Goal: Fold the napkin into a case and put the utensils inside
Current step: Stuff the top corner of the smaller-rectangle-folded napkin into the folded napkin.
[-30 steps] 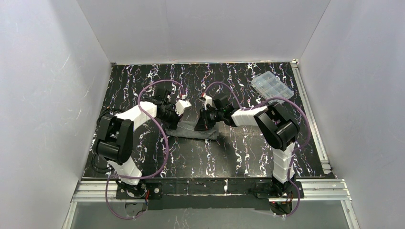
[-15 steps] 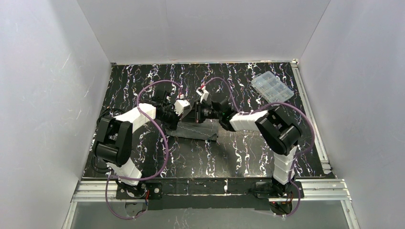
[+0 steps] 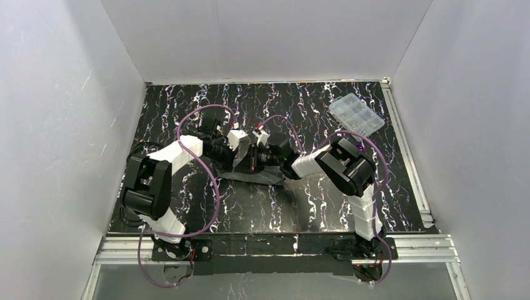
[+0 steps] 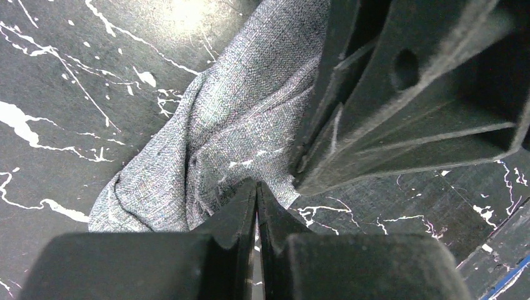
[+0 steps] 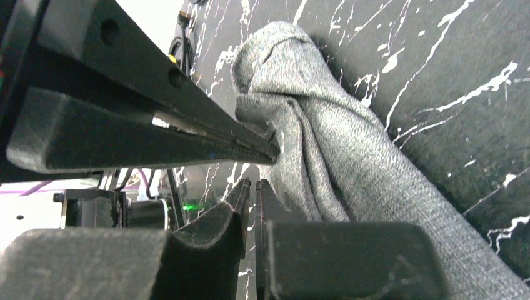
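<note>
The napkin (image 3: 265, 177) lies as a narrow dark grey bundle on the table's middle, bunched at its left end (image 5: 275, 56). Both grippers meet over that end. My left gripper (image 4: 257, 184) is shut, tips touching the cloth's (image 4: 231, 119) edge; nothing shows between the jaws. My right gripper (image 5: 251, 182) is shut to a thin slit with nothing in it, just left of the cloth (image 5: 350, 156). The left gripper's fingers (image 5: 125, 119) point into a fold beside it. The right gripper's fingers (image 4: 400, 106) cross over the cloth. From above, left gripper (image 3: 242, 159) and right gripper (image 3: 253, 159) nearly touch. The utensils are out of view.
A clear plastic compartment box (image 3: 356, 114) sits at the back right of the black marbled table (image 3: 187, 112). White walls close in the left, back and right sides. Purple cables loop over both arms.
The right gripper has swung left along the napkin, from its middle to the left end, right next to the left gripper. The left gripper has hardly moved.
</note>
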Action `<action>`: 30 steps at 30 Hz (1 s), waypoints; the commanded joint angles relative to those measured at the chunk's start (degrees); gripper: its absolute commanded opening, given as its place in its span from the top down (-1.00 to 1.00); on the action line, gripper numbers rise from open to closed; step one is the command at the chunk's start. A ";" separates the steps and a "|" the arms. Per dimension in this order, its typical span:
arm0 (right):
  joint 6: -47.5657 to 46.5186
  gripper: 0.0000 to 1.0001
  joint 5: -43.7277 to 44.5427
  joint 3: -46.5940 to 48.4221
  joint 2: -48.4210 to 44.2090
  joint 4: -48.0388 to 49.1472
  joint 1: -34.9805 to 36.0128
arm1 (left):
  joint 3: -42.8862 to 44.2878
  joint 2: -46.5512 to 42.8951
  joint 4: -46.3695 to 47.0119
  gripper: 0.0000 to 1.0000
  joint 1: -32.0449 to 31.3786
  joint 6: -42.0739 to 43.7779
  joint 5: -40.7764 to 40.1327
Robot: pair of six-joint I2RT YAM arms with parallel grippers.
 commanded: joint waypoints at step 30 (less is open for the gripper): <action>-2.17 0.71 2.52 4.42 5.09 -2.51 2.37 | 6.46 2.54 -5.97 0.69 4.20 -0.03 0.01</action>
